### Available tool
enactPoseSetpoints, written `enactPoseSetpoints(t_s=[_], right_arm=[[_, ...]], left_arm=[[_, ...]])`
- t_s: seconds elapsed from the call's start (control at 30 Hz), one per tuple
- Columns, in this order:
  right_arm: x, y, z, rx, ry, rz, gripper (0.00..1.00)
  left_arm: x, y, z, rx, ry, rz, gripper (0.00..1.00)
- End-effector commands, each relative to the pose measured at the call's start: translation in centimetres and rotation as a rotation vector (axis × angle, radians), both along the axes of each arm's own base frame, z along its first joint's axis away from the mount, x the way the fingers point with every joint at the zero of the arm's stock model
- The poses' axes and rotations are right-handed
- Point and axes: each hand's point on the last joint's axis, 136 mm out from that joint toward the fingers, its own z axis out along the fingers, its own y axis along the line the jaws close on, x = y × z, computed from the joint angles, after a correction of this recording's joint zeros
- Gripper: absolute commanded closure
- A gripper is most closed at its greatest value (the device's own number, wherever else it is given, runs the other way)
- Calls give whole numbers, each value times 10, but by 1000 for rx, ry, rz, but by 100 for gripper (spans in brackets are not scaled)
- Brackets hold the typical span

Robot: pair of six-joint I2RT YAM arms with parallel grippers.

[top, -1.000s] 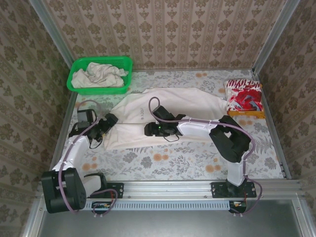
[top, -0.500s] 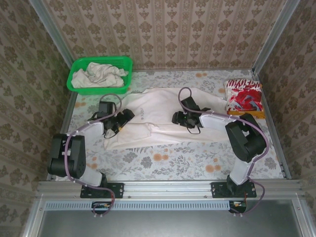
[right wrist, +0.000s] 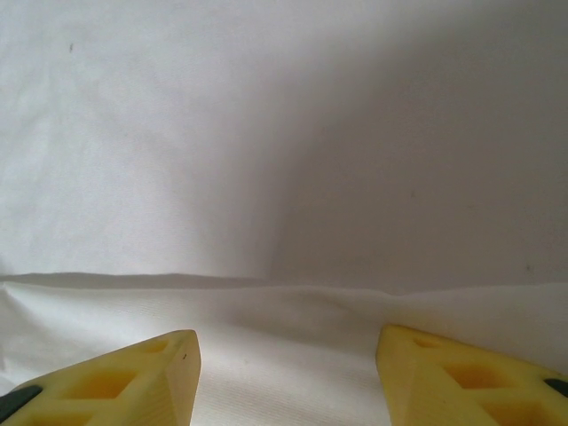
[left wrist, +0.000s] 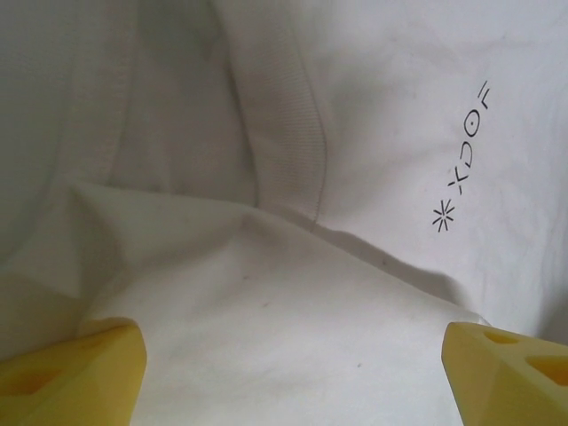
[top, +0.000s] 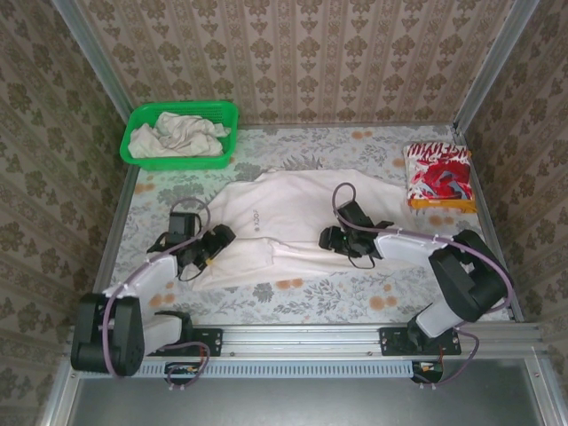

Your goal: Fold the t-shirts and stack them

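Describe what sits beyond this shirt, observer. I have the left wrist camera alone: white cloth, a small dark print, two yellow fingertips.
Observer: From the top view, a green basket stands at the far left corner of the table, with a crumpled off-white shirt inside.
Operator: Check the far right.
Observer: A folded red-and-white shirt lies at the far right edge.
Operator: Report the other arm.
Observer: The right pincer is low over the spread shirt, close to its near edge, jaws apart.

Yellow jaws stand apart over the off-white t-shirt [right wrist: 266, 133] — a horizontal fold edge runs just ahead of them.
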Motion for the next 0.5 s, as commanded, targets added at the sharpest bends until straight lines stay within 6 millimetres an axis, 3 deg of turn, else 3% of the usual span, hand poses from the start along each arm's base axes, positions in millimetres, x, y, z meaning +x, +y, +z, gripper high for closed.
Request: enactPoseSetpoints(t_s=[0.0, 0.1, 0.27, 0.47], right_arm=[[-27, -15, -5, -39, 82, -33, 43], [-10, -7, 21, -29, 1, 7, 44], [35, 10, 57, -59, -124, 83, 43], [108, 51, 86, -48, -254, 177, 43]], left_arm=[[-13, 11, 2, 44, 39, 25, 12], [8, 14, 26, 87, -43, 7, 10], [69, 13, 63, 204, -167, -113, 5], [134, -6, 71, 238, -218, -248, 5]])
